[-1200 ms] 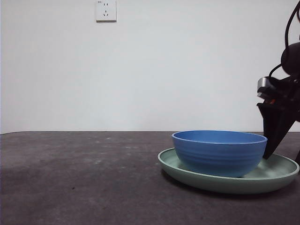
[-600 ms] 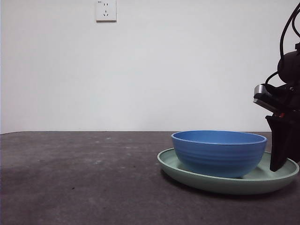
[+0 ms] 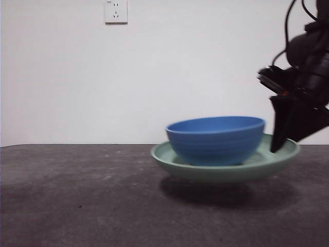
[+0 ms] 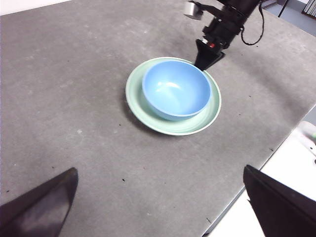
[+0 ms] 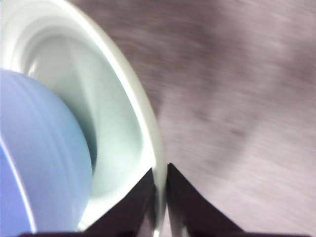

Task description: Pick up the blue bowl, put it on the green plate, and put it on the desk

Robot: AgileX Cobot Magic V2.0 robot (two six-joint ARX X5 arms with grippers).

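Bowl (image 3: pixel 216 140) sitting in plate (image 3: pixel 226 170), both off the desk (image 3: pixel 77 195) with a shadow underneath. Plate rim pinched between the closed jaws of right gripper (image 5: pixel 161 190), bowl just beside that grip on the plate's inner side. Left gripper (image 4: pixel 158 207) spread wide, nothing in it, well apart from the plate. Desk dark grey, speckled, matte. Behind: plain white wall (image 3: pixel 180 67) with socket (image 3: pixel 115 11) high up

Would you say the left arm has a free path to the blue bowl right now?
Probably yes: the bowl sits open-topped in the plate. Only the right end effector, clamped on the plate's far rim, is nearby; the left end effector hangs open.
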